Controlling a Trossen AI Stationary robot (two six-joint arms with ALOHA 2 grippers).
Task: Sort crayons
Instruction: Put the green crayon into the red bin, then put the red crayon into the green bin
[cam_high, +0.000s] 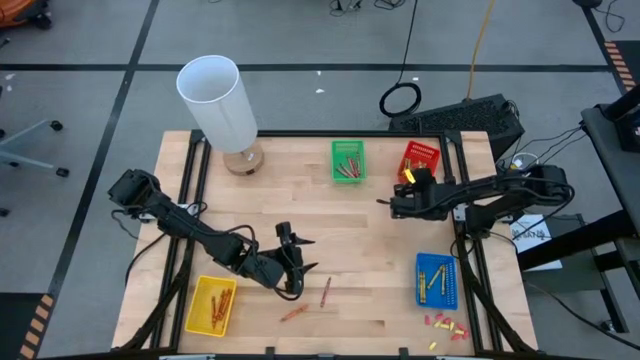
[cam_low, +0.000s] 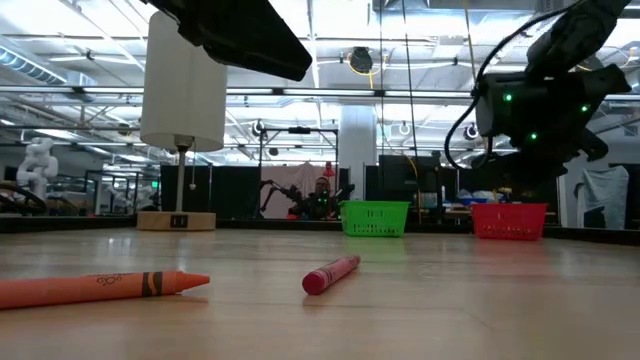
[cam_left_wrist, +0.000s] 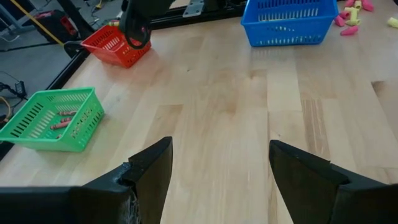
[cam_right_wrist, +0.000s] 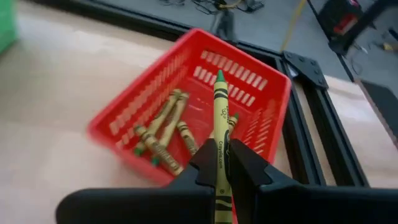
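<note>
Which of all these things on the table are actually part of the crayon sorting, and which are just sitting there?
Part of the job:
- green, red, blue and yellow baskets
- loose crayons
- olive crayon in the right gripper

Just sitting there:
- lamp
- small stubby bits

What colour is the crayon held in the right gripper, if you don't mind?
Olive-yellow crayon with a green tip; right wrist view shows it best.

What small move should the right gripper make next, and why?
Probably open over the red basket to drop its crayon. The right gripper is shut on an olive-yellow crayon pointing at that basket, which already holds similar crayons. The left gripper waits open above the table.
</note>
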